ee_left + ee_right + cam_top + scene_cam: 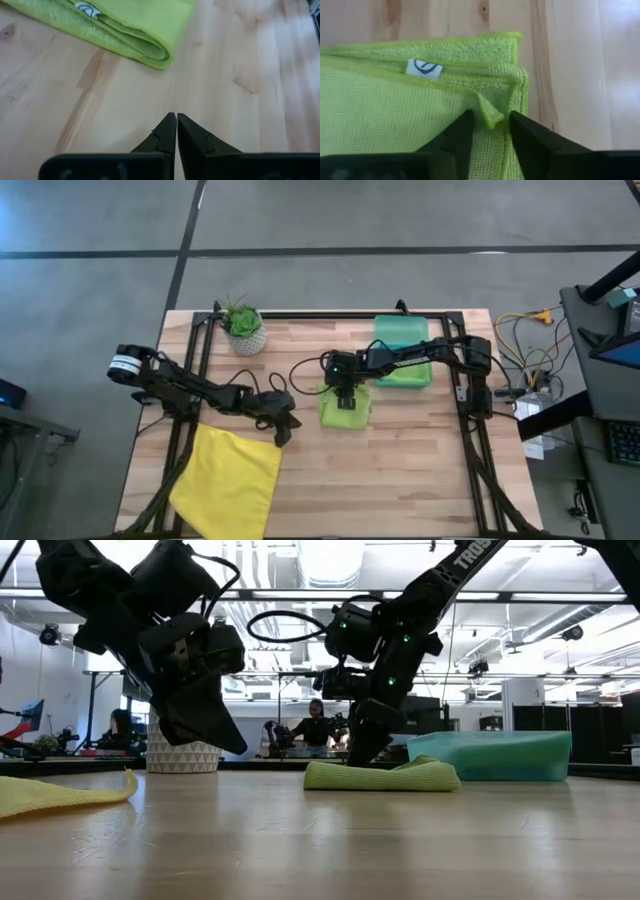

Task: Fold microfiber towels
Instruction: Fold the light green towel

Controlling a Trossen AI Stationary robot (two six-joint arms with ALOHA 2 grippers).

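A folded lime green towel (345,410) lies on the table's middle, also in the low view (380,776) and the left wrist view (130,30). My right gripper (345,398) stands on top of it, its fingers closing in on a raised pucker of cloth. A yellow towel (228,480) lies spread at the near left, one corner curled up (128,778). My left gripper (285,430) hangs shut just above the bare wood (176,117) between the two towels, touching nothing. My right gripper is closing on a small ridge of the lime towel's top layer (490,114) between its two fingers, close to the towel's hemmed edge near a corner. The fingers come from above, slanting steeply down. The towel stays folded and flat on the table.
A translucent green bin (403,350) stands at the far right behind the lime towel (490,755). A small potted plant (243,328) sits at the far left. Bare wood lies open at the near right. People sit in the room beyond the table.
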